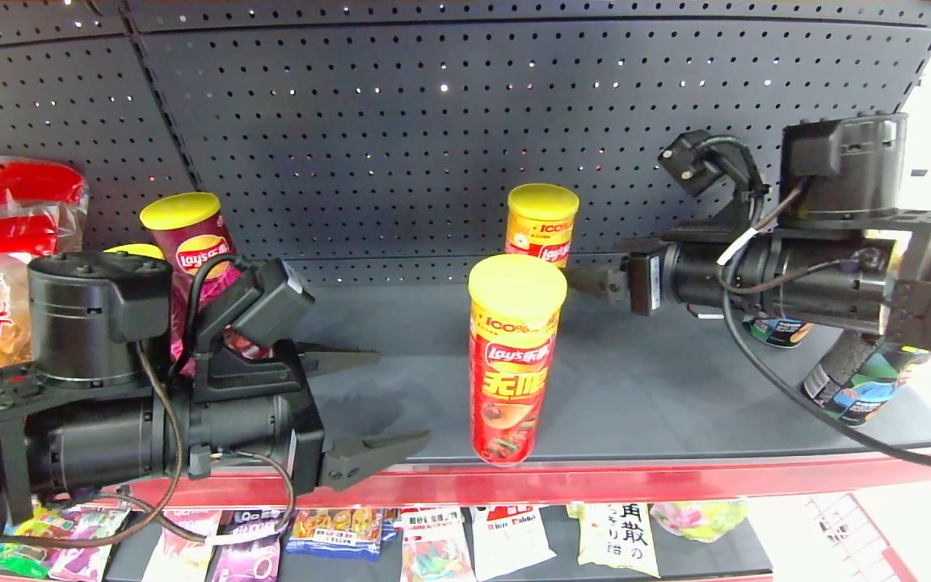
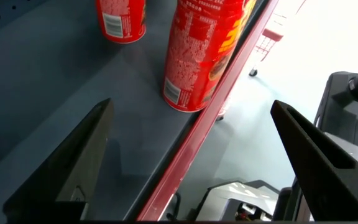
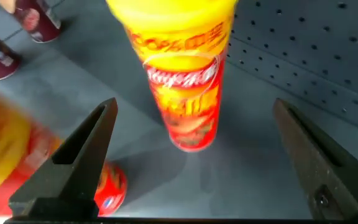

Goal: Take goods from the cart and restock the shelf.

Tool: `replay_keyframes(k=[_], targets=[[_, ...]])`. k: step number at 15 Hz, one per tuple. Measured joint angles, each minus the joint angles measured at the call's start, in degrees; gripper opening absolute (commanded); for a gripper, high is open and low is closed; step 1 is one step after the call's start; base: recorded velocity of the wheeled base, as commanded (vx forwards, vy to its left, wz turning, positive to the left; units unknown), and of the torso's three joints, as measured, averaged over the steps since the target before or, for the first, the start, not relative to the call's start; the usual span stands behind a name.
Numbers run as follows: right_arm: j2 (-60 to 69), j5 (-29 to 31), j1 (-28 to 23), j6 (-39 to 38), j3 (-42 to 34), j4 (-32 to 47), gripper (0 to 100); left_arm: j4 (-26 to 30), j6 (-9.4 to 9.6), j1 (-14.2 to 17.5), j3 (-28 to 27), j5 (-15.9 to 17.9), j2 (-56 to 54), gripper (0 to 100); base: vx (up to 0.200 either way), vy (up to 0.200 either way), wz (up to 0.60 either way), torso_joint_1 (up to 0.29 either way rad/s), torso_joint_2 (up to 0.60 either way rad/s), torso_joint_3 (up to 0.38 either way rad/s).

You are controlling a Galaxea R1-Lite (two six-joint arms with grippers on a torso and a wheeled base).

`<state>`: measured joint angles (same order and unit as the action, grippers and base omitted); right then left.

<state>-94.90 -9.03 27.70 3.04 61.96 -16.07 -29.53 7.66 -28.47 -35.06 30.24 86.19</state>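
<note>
Closest to where I stood was the left gripper [image 1: 401, 396], its black jaws spread wide and holding nothing, level with the red front lip of the dark grey metal shelf [image 1: 659, 388]. Just beyond its tips stood the tall red cardboard crisp tube with a yellow plastic lid [image 1: 514, 364], upright and close to the shelf's front edge. A second red tube with a yellow lid [image 1: 542, 222] stood behind it against the perforated back panel. The right gripper [image 1: 591, 283] hung just beside that one, its jaws likewise released and empty.

I judged such a tube light and fairly stiff, though its thin wall would dent under a hard squeeze. Its glossy skin looked slippery, and tall and narrow as it was, a nudge near the top could topple it. The mid-body seemed the place to take hold, not the lid.

Both tubes were capped, so their contents stayed hidden. Further left stood a maroon tube with a yellow lid [image 1: 191, 234] beside red snack bags [image 1: 5, 218].
</note>
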Motion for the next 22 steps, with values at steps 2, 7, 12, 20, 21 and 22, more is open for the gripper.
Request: replay_keyframes(k=[2,7,12,20,21,22], targets=[[3.43,1.62,-0.41,-1.21,-2.44,0.00,100,0.05,0.00,0.00,0.44,-2.06,0.00,100,0.000,0.000,0.00,0.000,0.00,0.000],[17.02,6.55,-0.72,-2.49,-13.92,-0.02,100,-0.06,0.04,0.18,-0.02,-4.14,1.60,100,0.000,0.000,0.00,0.000,0.00,0.000],[43.28,12.31,0.24,0.02,-32.65,1.16,100,-3.23,0.17,0.29,-0.90,-6.92,5.73,100,0.000,0.000,0.00,0.000,0.00,0.000],[73.28,21.94,-5.71,1.10,-41.50,17.07,100,-4.52,1.29,-1.16,-2.56,-12.54,11.74,100,0.000,0.000,0.00,0.000,0.00,0.000],[74.01,21.92,-5.77,1.10,-41.50,17.04,100,-4.52,1.29,-1.55,-2.62,-12.48,12.15,100,0.000,0.000,0.00,0.000,0.00,0.000],[74.55,21.89,-5.88,1.08,-41.50,17.04,100,-4.50,1.32,-1.99,-2.62,-12.46,12.54,100,0.000,0.000,0.00,0.000,0.00,0.000]])
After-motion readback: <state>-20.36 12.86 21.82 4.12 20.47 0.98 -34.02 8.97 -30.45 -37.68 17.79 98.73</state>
